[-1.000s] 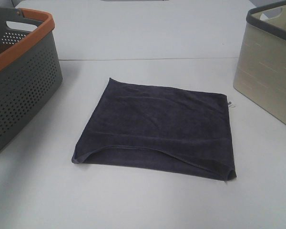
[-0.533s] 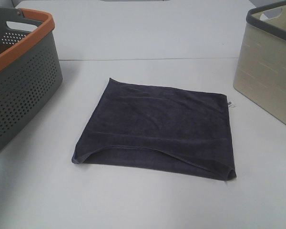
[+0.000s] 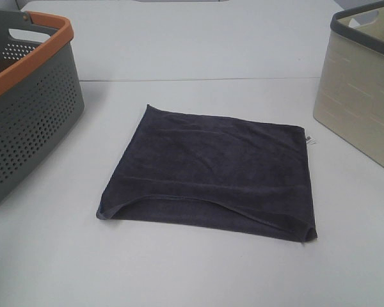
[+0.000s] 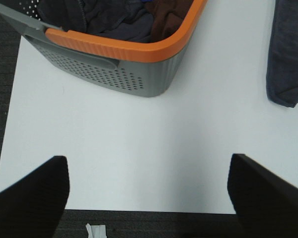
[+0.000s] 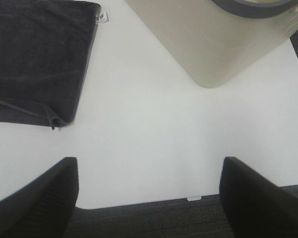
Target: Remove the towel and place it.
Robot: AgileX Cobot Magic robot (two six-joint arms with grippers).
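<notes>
Left gripper (image 4: 148, 191) spread over table, dark navy towel (image 3: 214, 171) folded flat.

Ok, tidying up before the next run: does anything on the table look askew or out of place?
Little stands out. The towel lies folded flat between the grey basket and the beige basket, slightly skewed, with its near top layer curling back at the front edge. Nothing is spilled or damaged.

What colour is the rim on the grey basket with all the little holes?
Orange. The rim of the grey basket shows best in the left wrist view.
</notes>
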